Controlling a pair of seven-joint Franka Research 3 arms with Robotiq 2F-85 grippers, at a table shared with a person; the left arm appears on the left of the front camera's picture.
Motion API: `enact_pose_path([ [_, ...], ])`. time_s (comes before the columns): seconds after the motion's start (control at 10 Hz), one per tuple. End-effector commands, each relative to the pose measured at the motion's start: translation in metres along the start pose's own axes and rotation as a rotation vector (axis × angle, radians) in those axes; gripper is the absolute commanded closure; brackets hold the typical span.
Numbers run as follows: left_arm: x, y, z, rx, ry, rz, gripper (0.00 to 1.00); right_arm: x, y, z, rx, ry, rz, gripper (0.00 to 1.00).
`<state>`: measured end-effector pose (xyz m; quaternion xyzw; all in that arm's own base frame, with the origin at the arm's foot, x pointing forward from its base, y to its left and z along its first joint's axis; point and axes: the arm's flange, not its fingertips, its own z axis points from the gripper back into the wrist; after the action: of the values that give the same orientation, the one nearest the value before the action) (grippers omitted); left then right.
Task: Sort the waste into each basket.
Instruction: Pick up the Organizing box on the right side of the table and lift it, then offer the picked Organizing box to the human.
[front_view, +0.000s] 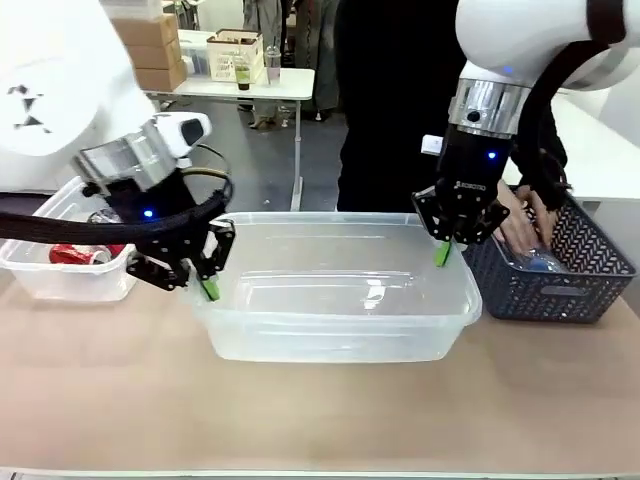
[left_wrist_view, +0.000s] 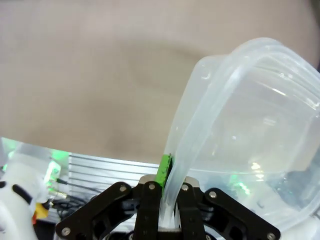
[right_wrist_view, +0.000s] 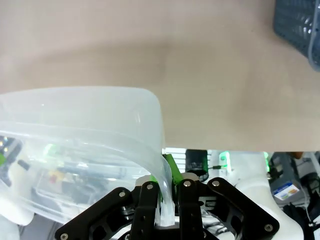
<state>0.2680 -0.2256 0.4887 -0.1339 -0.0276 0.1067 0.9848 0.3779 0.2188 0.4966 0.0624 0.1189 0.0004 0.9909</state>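
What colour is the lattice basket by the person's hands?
The lattice plastic basket is dark slate blue; clearest in front view.

Two clear plastic tubs stand on the table (front_view: 320, 420), the large tub (front_view: 340, 335) and the small tub (front_view: 50, 282), beside one dark mesh basket (front_view: 565, 292). Two red cans (front_view: 78, 255) and one clear bottle (front_view: 540, 262) can be counted, along with two grippers, the left gripper (front_view: 209, 287) and the right gripper (front_view: 442, 252).
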Motion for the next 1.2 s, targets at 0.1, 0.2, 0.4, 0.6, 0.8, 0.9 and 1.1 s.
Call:
enact_pose_path([
  [0.1,-0.0044,0.0056,0.0073,-0.003,-0.031,-0.002,1.00,-0.0011,-0.0006,-0.0008,-0.010,0.003,-0.001,1.00],
  [0.2,-0.0044,0.0056,0.0073,-0.003,-0.031,-0.002,1.00,-0.0011,-0.0006,-0.0008,-0.010,0.003,-0.001,1.00],
  [0.4,-0.0044,0.0056,0.0073,-0.003,-0.031,-0.002,1.00,-0.0011,-0.0006,-0.0008,-0.010,0.003,-0.001,1.00],
  [0.6,-0.0044,0.0056,0.0073,-0.003,-0.031,-0.002,1.00,-0.0011,-0.0006,-0.0008,-0.010,0.003,-0.001,1.00],
  [0.8,-0.0044,0.0056,0.0073,-0.003,-0.031,-0.002,1.00,-0.0011,-0.0006,-0.0008,-0.010,0.003,-0.001,1.00],
  [0.9,-0.0044,0.0056,0.0073,-0.003,-0.031,-0.002,1.00,-0.0011,-0.0006,-0.0008,-0.010,0.003,-0.001,1.00],
  [1.1,-0.0044,0.0056,0.0073,-0.003,-0.031,-0.002,1.00,-0.0011,-0.0006,-0.0008,-0.010,0.003,-0.001,1.00],
])
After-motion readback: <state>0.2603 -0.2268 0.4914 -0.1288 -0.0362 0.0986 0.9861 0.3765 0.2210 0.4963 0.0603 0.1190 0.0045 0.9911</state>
